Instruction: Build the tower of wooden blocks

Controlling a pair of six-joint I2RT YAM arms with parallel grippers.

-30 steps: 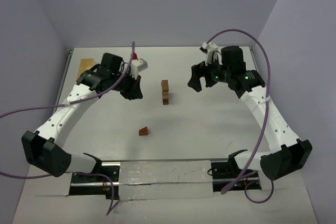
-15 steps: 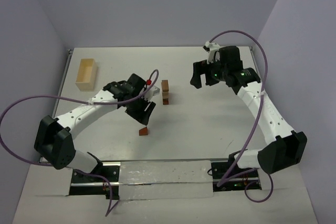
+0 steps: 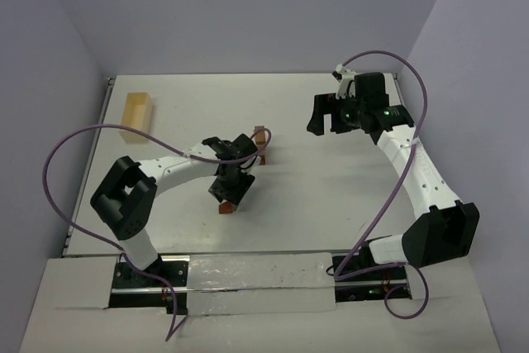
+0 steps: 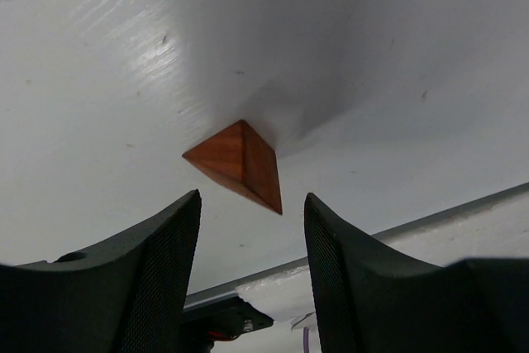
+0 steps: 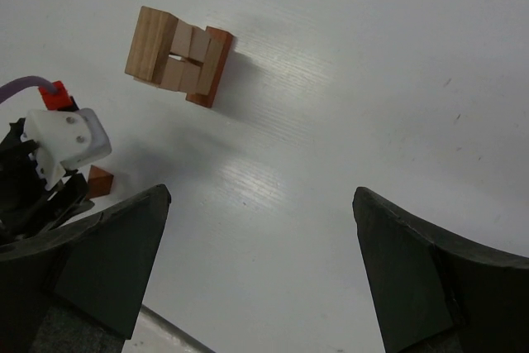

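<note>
left hand (image 4: 251, 204) just came down towards the counter (image 3: 331, 204), now open over the reddish wedge (image 4: 240, 163), probably next onto the tower (image 3: 261, 145).

Smooth, satin reddish-brown wood with fine grain on the wedge block (image 4: 240, 163). Bare matt wood, pale tan to reddish, in the tower (image 5: 178, 55). White, smooth, faintly glossy finish with light streaks on the desk (image 4: 372, 55). Matt black plastic, finely dotted, on the left claw (image 4: 252, 200) pads (image 4: 169, 262). Glossy white plastic arm shells (image 3: 413, 167).
</note>
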